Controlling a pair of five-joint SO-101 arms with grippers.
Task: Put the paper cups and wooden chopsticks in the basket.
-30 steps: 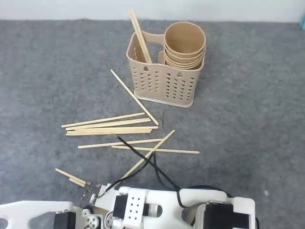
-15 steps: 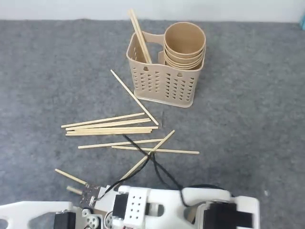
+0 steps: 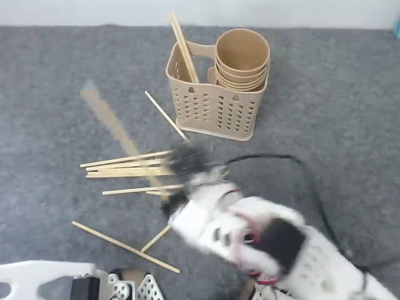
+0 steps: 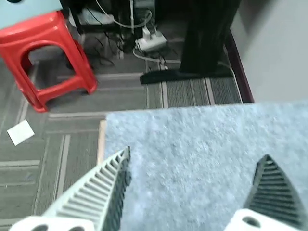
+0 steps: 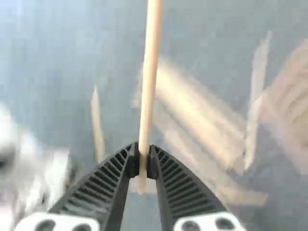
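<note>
One chopstick (image 5: 150,72) is pinched tight in the right gripper (image 5: 143,151).
The paper cups (image 3: 242,53) sit stacked inside the basket (image 3: 212,109); more chopsticks (image 3: 134,165) lie near the basket. The left gripper (image 4: 196,155) has its fingers wide apart.

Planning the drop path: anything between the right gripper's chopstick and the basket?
Nothing visible blocks it. Right gripper holds the chopstick; toward the basket only a loose stick lies flat.

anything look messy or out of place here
Yes: wooden chopsticks lie scattered at crossed angles on the grey mat outside the basket, one stray chopstick apart from the rest. The right pincer is shut on a held chopstick.
</note>
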